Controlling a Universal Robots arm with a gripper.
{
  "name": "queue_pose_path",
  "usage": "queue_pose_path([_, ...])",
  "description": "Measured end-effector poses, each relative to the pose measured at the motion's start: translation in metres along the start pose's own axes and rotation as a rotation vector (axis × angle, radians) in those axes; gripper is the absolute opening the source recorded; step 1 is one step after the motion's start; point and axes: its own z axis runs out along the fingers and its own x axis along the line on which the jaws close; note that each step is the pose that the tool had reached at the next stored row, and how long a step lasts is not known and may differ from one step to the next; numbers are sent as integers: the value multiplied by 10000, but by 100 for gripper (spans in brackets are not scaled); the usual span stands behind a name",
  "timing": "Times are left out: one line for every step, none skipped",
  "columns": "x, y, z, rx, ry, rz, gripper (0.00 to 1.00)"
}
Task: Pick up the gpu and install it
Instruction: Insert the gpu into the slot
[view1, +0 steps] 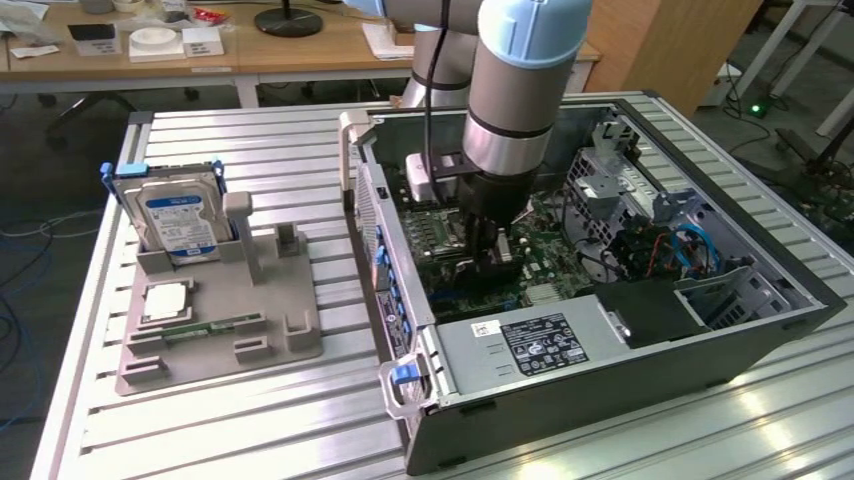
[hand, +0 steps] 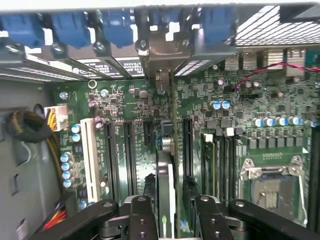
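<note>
The gpu (hand: 166, 190) stands on edge in a slot of the green motherboard (hand: 260, 100), inside the open computer case (view1: 747, 330). Its silvery end bracket (hand: 161, 80) sits against the case's rear slot openings. My gripper (hand: 174, 200) straddles the card, one black finger on each side. A dark gap shows between the card and one finger (hand: 207, 215), so the jaws stand open around it. In the exterior view the arm reaches straight down into the case, with the gripper (view1: 491, 262) low over the board.
Beside the case, a grey holder tray (view1: 227, 330) carries the upright hard drive (view1: 180, 220) and a green memory stick (view1: 214, 327). A power supply (view1: 534, 345) fills the case's near corner. Yellow-black cables (hand: 50, 145) and the CPU socket (hand: 270, 185) flank the slots.
</note>
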Motion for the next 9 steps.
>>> queue_pose_path([-1,-2,-30,20,-1,0,36])
queue_pose_path([-2,-4,-62,42,-3,-1,36])
queue_pose_path([-4,-5,-92,62,-4,-2,36])
queue_pose_path([-5,-7,-122,84,-5,-2,36])
queue_pose_path([-7,-9,-152,105,-7,-3,36])
queue_pose_path([-8,-11,-181,126,-8,-4,36])
queue_pose_path([-10,-12,-211,149,-9,-5,36])
queue_pose_path([-11,-13,-237,172,-12,-5,36])
queue_pose_path([-13,-13,-253,202,-13,-5,36])
